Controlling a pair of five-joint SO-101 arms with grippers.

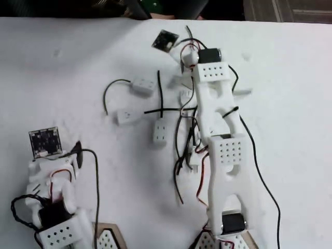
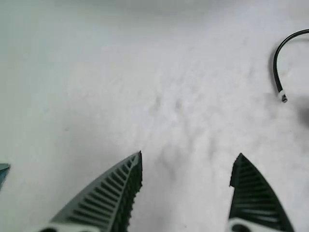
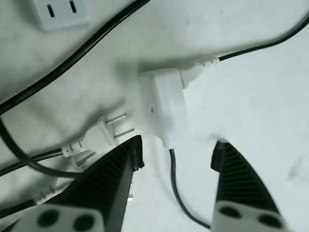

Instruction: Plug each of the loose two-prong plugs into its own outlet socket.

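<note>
My right gripper is open, low over the tangle of cables at the table's middle. Just beyond its fingertips lies a white plug block with a black cable on its far side. Beside it rests a loose two-prong plug, its bare prongs pointing at the block. A white outlet socket with two slots lies farther off. Three white outlet sockets lie left of the right arm. My left gripper is open over bare table near the front left, holding nothing.
Black and red cables loop between the sockets and the right arm. A black cable end curls ahead of the left gripper. The white table is bare at the far left and the far right.
</note>
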